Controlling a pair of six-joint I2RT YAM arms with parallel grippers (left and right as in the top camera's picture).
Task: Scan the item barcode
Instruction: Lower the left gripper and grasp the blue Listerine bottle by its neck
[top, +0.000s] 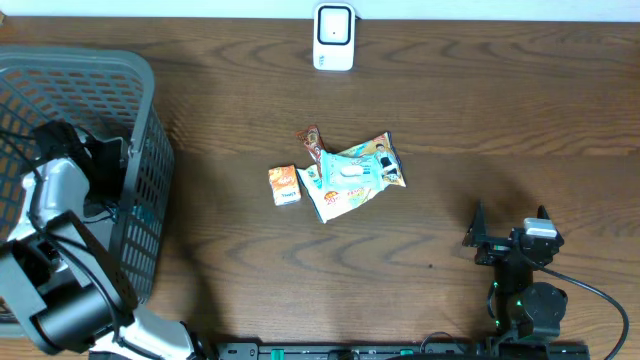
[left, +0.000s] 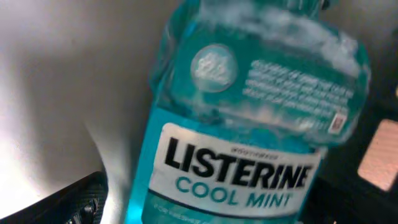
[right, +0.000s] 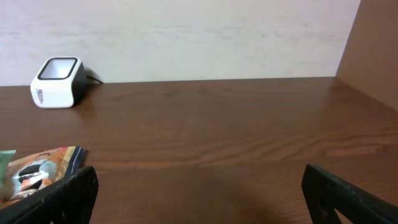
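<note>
Right up against my left wrist camera is a blue-green Listerine Cool Mint bottle (left: 249, 124), so close that it looks fuzzy. It is inside the grey basket (top: 90, 58) at the far left of the table (top: 480, 120). I think this is the item I must scan. I can see its front label but no barcode.

To do this step well, I think I should close my fingers around the middle of the bottle. It looks smooth and full, so I should squeeze firmly. Then I should lift it straight up so it does not bump the basket wall. After that I must find the side with the barcode and turn it to the white scanner (top: 333, 37). That sits at the back edge of the table, well apart from the basket.

My left gripper (top: 108, 170) is down in the basket with its jaws wide apart. The bottle is right in front of it. I cannot tell if my fingers touch it, and I do not think I hold it yet.

Near the middle of the table lie a small orange box (top: 285, 185) and, just beside it, a pale green pack (top: 355, 168) on some snack packets.

On the right, my right gripper (right: 199, 186) sits well above bare wood, jaws wide apart, holding nothing
</note>
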